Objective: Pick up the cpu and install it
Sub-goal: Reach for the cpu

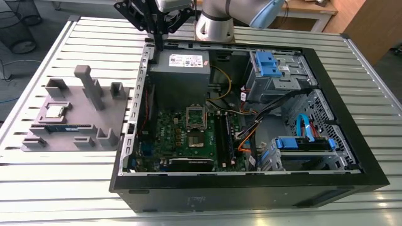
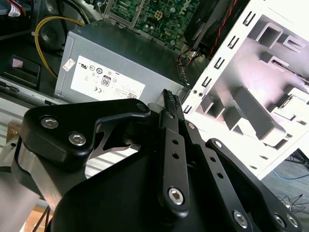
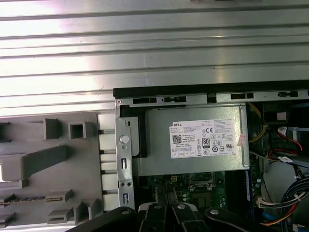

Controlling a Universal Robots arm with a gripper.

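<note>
The cpu (image 1: 55,111), a small square chip with a silvery top, lies in a recess of the grey fixture (image 1: 75,117) on the exterior view's left, beside the open computer case. Inside the case, the silver socket frame (image 1: 196,117) sits on the green motherboard (image 1: 182,141). My gripper (image 1: 156,43) hangs high over the back left corner of the case, above the grey power supply (image 1: 182,66), far from the cpu. In the second wrist view the gripper (image 2: 171,99) has its black ribbed fingers (image 2: 167,104) pressed together with nothing between them.
A blue-green memory stick (image 1: 63,127) lies on the fixture near the cpu, among upright grey posts (image 1: 88,84). Drive cages with blue clips (image 1: 270,66), cables (image 1: 251,122) and the case wall (image 1: 139,94) surround the motherboard. All rests on a slatted metal table (image 1: 63,179).
</note>
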